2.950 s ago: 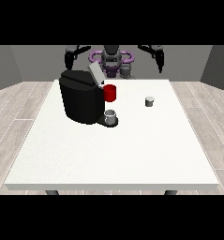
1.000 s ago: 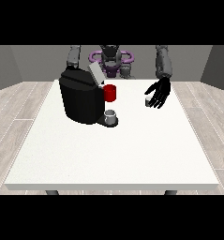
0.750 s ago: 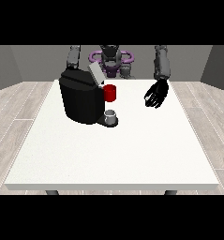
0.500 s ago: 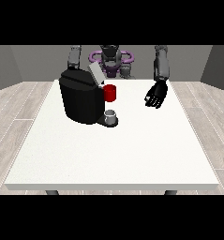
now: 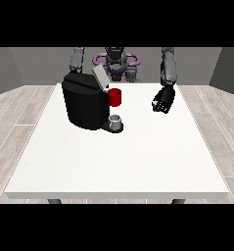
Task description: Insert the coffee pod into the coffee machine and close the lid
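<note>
Hand at the view's right (image 5: 163,101), fingers curled, prob. over the pod, which is hidden; coffee machine (image 5: 85,101), lid (image 5: 100,77) up, lies toward view-left.

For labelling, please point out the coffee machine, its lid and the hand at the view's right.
coffee machine (image 5: 84,105): front view, front of its black body.
lid (image 5: 100,78): front view, middle of the raised grey flap.
hand at the view's right (image 5: 163,100): front view, its palm.

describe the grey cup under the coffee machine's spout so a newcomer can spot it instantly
Start at the black coffee machine on the white table, left of centre. At the foot of its front right side, on the dark base, stands a small grey cup. It sits directly below the red part, and is the only grey thing there.
</note>
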Tool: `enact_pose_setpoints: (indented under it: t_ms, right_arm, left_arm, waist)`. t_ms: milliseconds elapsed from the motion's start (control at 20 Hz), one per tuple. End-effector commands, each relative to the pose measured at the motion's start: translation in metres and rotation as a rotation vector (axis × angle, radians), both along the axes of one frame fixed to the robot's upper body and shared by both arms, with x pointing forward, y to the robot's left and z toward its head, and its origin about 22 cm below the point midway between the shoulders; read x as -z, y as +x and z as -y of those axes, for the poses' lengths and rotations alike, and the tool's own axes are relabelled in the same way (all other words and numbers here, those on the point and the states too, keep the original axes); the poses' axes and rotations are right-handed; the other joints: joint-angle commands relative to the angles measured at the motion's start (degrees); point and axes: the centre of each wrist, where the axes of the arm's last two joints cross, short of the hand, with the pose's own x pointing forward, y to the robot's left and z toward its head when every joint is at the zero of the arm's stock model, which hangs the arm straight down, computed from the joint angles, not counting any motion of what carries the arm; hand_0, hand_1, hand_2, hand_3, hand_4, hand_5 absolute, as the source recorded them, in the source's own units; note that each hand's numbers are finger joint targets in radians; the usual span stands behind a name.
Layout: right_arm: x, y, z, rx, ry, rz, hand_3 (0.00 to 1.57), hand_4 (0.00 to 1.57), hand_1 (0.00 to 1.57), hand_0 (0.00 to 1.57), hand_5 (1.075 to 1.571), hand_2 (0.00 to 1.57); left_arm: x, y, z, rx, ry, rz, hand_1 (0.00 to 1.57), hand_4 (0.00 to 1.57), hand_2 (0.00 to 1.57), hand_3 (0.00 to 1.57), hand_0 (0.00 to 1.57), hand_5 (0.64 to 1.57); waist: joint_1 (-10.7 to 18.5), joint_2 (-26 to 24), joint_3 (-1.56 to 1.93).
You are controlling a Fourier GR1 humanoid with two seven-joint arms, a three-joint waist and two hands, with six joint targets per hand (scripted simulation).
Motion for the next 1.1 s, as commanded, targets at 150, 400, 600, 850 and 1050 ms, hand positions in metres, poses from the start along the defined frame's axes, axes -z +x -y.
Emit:
enact_pose_setpoints:
  t_ms: [150,400,600,850,1050]
  right_arm:
    - [0.004,0.001,0.008,0.048,-0.047,-0.028,0.00,0.00,0.00,0.00,1.571,0.00]
    - [0.021,0.000,0.032,0.086,-0.050,-0.102,0.00,0.00,0.00,0.00,1.571,0.00]
    - [0.051,-0.008,0.031,0.120,-0.063,-0.167,0.00,0.00,0.00,0.00,1.571,0.00]
    - [0.047,-0.004,0.021,0.068,-0.074,-0.147,0.00,0.00,0.00,0.00,1.571,0.00]
    - [0.060,-0.019,0.034,0.057,-0.052,-0.150,0.00,0.00,0.00,0.00,1.571,0.00]
  left_arm:
    - [-0.009,0.015,0.015,0.030,-0.060,0.022,1.28,0.50,1.31,1.24,1.28,1.571]
    - [-0.035,0.028,0.024,0.105,-0.229,-0.008,1.45,0.52,1.43,1.36,1.45,1.571]
    - [-0.036,0.032,0.068,0.170,-0.174,-0.107,1.40,0.50,1.39,1.32,1.40,1.571]
    - [-0.077,0.048,0.065,0.190,-0.172,-0.059,1.42,0.56,1.40,1.34,1.42,1.571]
    - [-0.094,0.056,0.088,0.169,-0.179,-0.066,1.33,0.59,1.35,1.32,1.33,1.571]
  waist:
    - [-0.49,-1.66,-0.08]
    - [2.76,-5.66,-0.04]
    - [5.21,-9.57,-0.03]
    - [3.44,-9.64,-0.05]
    - [1.47,-11.40,-0.03]
